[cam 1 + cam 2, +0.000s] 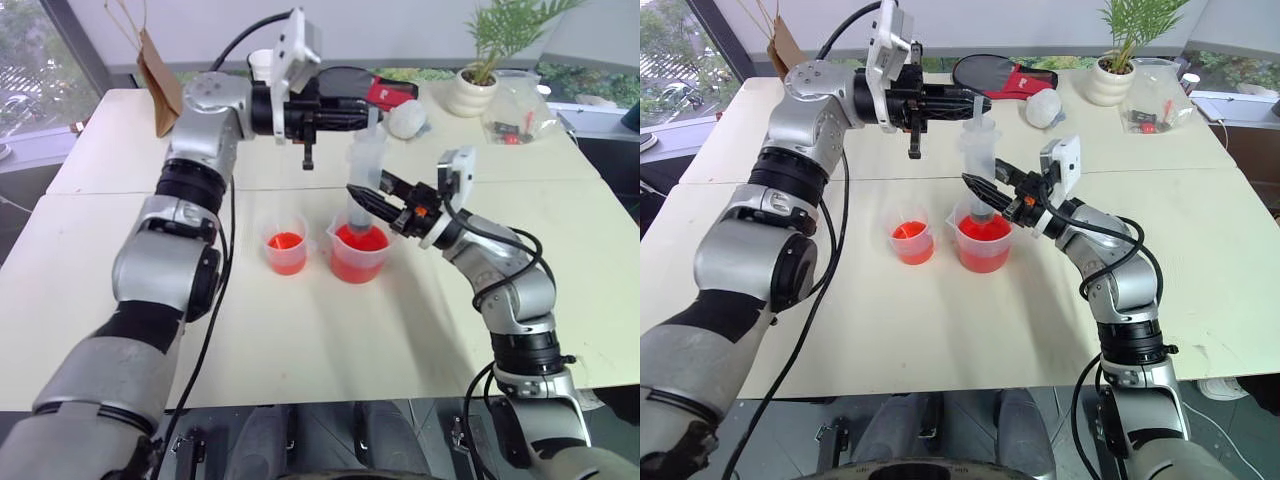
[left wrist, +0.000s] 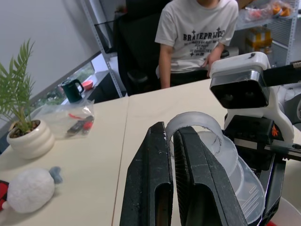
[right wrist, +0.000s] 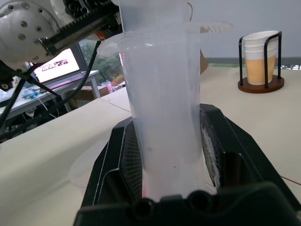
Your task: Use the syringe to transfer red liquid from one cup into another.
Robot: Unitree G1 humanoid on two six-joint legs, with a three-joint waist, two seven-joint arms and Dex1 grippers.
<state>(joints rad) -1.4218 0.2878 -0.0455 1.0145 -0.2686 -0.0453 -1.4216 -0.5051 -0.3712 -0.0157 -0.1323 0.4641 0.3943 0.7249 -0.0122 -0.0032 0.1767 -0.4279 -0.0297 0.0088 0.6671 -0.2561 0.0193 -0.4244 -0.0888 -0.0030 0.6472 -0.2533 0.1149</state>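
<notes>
The syringe [image 1: 364, 175] stands upright with its tip lowered into the beaker [image 1: 358, 252], the larger spouted cup near the middle of the pale table [image 1: 300, 340]. The right gripper [image 1: 377, 203] has its two black fingers clamped on the lower barrel, just above the beaker's rim. The left gripper [image 1: 362, 118] reaches in level from the left, and its fingers are pressed together on the plunger top, a clear round flange.

The barrel is thick, smooth, translucent plastic: stiff and light, though probably slick. The right wrist view shows ribbed pads on the fingers [image 3: 127, 160] biting both flanks, which should stop it from sliding. The flange is thin, so the grip on it is best kept close to the stem, and a straight pull upward would spare it from bending.

The red liquid [image 1: 356, 240] fills the beaker's lower part, bright and translucent. The smaller cup [image 1: 286, 247] stands just left of the beaker, apart from it, and already holds a shallow red layer. Both cups are thin, light and easily tipped by a sideways nudge of the barrel.
</notes>
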